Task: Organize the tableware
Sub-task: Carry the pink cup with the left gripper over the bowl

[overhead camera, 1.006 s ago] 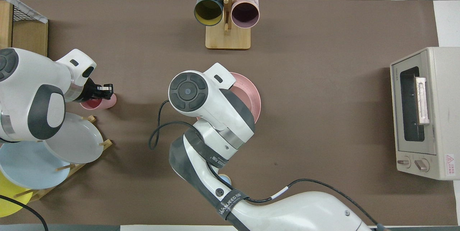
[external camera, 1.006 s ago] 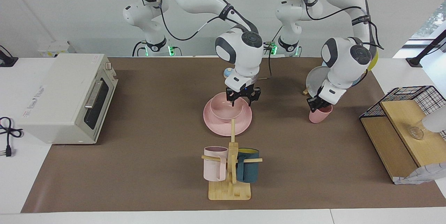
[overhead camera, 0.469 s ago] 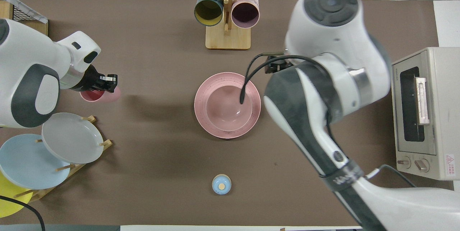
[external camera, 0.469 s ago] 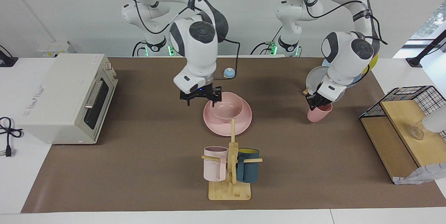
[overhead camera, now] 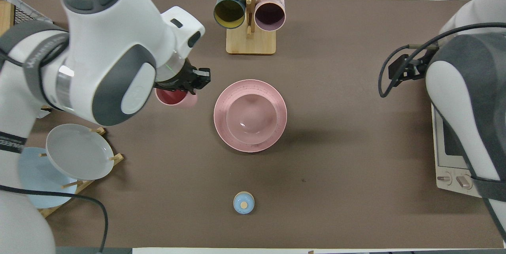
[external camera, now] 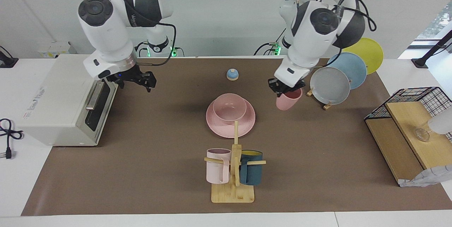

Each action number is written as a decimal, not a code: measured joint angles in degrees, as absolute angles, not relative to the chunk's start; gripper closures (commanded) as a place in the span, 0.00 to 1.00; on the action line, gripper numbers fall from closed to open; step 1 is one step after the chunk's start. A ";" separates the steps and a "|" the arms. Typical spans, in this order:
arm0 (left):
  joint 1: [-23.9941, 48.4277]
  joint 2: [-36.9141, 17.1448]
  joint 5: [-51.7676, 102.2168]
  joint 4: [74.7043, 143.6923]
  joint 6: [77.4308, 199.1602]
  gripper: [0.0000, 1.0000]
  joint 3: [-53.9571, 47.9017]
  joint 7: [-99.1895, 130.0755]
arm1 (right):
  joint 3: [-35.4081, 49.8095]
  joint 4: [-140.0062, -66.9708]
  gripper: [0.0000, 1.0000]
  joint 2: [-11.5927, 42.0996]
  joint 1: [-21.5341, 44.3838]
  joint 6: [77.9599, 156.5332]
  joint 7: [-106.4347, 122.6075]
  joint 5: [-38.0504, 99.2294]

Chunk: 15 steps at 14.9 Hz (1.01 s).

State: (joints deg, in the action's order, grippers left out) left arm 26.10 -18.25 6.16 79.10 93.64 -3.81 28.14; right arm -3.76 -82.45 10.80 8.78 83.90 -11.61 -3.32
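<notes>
The pink bowl sits in the pink plate at the middle of the mat; both also show in the overhead view, the bowl inside the plate's rim. My left gripper is shut on the rim of the pink cup and holds it upright above the mat, between the plate rack and the pink plate. In the overhead view the cup hangs under that gripper. My right gripper is open and empty, raised beside the toaster oven's front.
A toaster oven stands at the right arm's end. A mug tree with a pale pink and a teal mug stands farther from the robots than the plate. A rack holds grey, blue and yellow plates. A small blue knob lies near the robots. A wire-and-wood shelf is at the left arm's end.
My right gripper let go of the bowl and swung up and away to the toaster oven. My left gripper lifted the pink cup and carried it toward the pink plate.
</notes>
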 measured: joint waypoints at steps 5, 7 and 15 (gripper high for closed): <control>34.19 -24.87 6.77 73.50 96.10 1.00 -3.77 39.33 | -8.34 -85.63 0.00 6.21 8.69 82.37 -6.51 -3.32; 36.39 -26.81 6.77 73.39 97.85 1.00 -3.67 42.52 | -8.93 -86.95 0.00 4.68 8.43 82.23 -5.53 -3.32; 37.19 -29.43 6.59 77.13 105.83 1.00 -3.39 48.25 | -9.35 -89.13 0.00 2.33 6.24 86.19 1.67 -1.36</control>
